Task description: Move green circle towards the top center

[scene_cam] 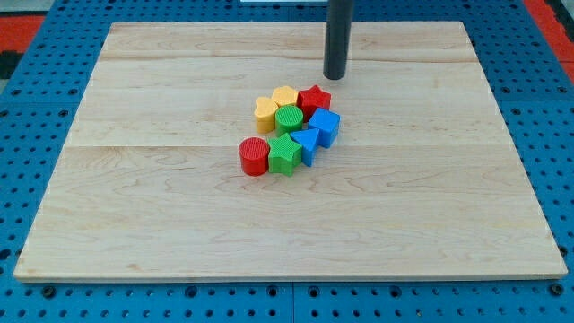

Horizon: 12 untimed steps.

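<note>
Camera view shows my tip (334, 77), a bare rod with no fingers, just above the red star (315, 97). Green circle (289, 118) sits packed among blocks.

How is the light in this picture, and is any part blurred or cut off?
In the camera view the light is even and soft: the blocks, such as the green circle, cast only faint shadows on the wooden board, with no strong glare. My tip looks sharp, but the rod's upper part is cut off at the view's top.
</note>
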Motion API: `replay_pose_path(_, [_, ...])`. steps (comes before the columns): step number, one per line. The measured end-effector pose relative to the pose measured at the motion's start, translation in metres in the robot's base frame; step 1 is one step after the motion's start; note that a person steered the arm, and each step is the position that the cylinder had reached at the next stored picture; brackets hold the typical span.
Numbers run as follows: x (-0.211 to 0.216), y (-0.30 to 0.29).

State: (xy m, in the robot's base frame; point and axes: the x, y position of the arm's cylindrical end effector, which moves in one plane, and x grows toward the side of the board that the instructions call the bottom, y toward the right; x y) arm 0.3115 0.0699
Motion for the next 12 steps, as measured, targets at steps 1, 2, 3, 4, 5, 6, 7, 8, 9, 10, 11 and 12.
replay_pose_path(1, [0.001, 0.000])
replay_pose_path(2, [0.002, 0.009])
replay_pose_path(3, [0.003, 0.013])
replay_pose_path(4, [0.006, 0.028])
replay_pose_path(5, [0.007, 0.039])
replay_pose_path(6, [0.007, 0.039])
replay_pose_path(7, [0.007, 0.046])
replay_pose_path(8, [0.007, 0.050])
replay_pose_path(9, [0.007, 0.051])
replay_pose_path(10, [0.010, 0.050])
replay_pose_path(11, [0.010, 0.051])
replay_pose_path(12, [0.014, 0.053])
